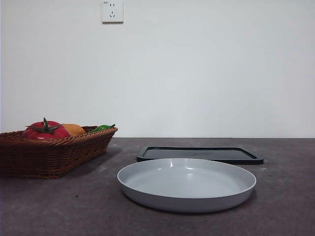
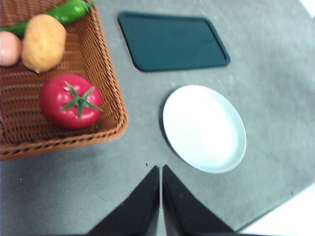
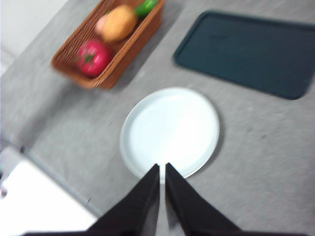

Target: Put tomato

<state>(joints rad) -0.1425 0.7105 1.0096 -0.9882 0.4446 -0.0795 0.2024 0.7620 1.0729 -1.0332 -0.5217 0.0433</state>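
The tomato (image 1: 44,131) lies in the wicker basket (image 1: 54,155) at the left edge of the front view, just beside an orange round fruit (image 1: 74,129) and a green pepper (image 1: 102,128), with a pale pink fruit (image 2: 9,48) showing only in the wrist views. Right of the basket, low in the middle of the frame, sits a grey plate (image 1: 187,184), and just behind it lies a flat black tray (image 1: 199,154), all on the grey table (image 1: 285,196). Neither arm enters the front view; the left gripper (image 2: 161,169) hangs above bare table with its jaws pressed together, holding nothing, and the right gripper (image 3: 162,167) hangs over the plate's rim, likewise closed and holding nothing.
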